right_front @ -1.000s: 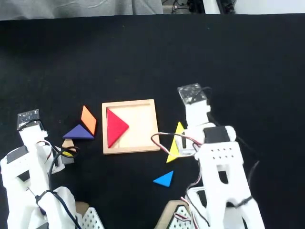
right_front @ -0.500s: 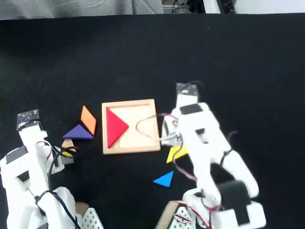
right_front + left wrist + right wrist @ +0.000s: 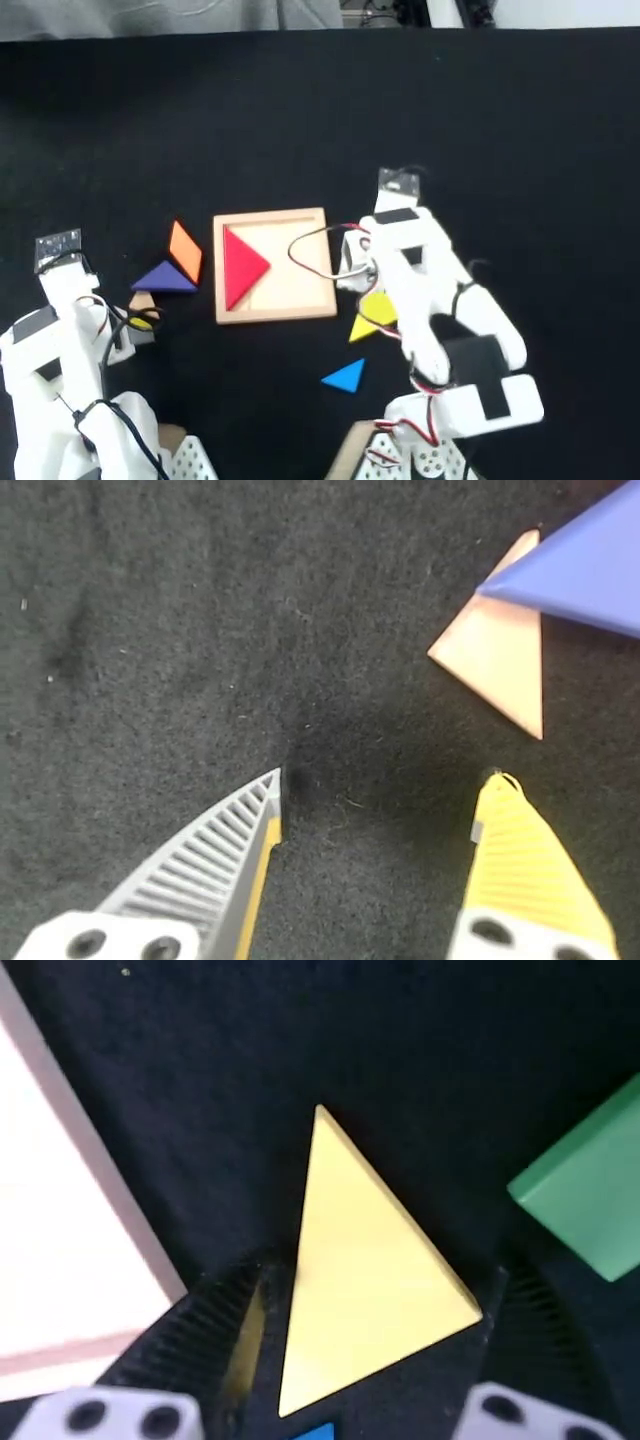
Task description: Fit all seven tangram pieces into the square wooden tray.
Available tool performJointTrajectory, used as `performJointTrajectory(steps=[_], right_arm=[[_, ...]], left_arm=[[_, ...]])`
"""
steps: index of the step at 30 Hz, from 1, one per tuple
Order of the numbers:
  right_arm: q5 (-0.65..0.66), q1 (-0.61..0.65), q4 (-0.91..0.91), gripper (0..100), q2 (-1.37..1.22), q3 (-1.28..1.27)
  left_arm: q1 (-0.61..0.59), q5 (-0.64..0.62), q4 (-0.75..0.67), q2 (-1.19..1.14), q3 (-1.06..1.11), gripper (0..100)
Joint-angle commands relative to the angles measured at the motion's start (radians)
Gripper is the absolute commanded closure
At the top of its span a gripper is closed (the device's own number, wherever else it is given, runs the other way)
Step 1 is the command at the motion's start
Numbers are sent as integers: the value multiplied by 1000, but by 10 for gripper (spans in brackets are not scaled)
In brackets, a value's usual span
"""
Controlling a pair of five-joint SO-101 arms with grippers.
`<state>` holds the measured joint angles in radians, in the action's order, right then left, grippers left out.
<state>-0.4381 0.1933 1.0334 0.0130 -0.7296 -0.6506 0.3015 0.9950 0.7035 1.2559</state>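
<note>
The square wooden tray holds one red triangle against its left side. Left of the tray lie an orange parallelogram, a purple triangle and a small tan triangle. My left gripper is open over bare mat, a short way from the tan triangle and the purple triangle. My right gripper is open, its fingers straddling the yellow triangle, which lies flat just right of the tray. A blue triangle lies nearer the front.
A green piece rests on the mat close beside the yellow triangle. The right arm leans over the tray's right edge, with a loop of cable above the tray floor. Black mat stretches open toward the back.
The right arm has folded forward and down beside the tray, bringing its gripper over the yellow triangle. The left arm and the other pieces have stayed put.
</note>
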Motion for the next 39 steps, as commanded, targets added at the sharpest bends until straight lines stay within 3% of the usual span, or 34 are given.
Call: performJointTrajectory(steps=[1, 22, 29, 39], right_arm=[[-11, -12, -20, 680, -24, 30], [-11, -14, -77, 682, -33, -36], [-2, -15, -83, 833, -35, -7], [23, -26, -75, 835, -25, 53]], left_arm=[[-8, 0, -11, 18, -7, 698], [-8, 0, -11, 18, -7, 698], [-8, 0, -11, 18, -7, 698], [-10, 0, -11, 18, -7, 698]])
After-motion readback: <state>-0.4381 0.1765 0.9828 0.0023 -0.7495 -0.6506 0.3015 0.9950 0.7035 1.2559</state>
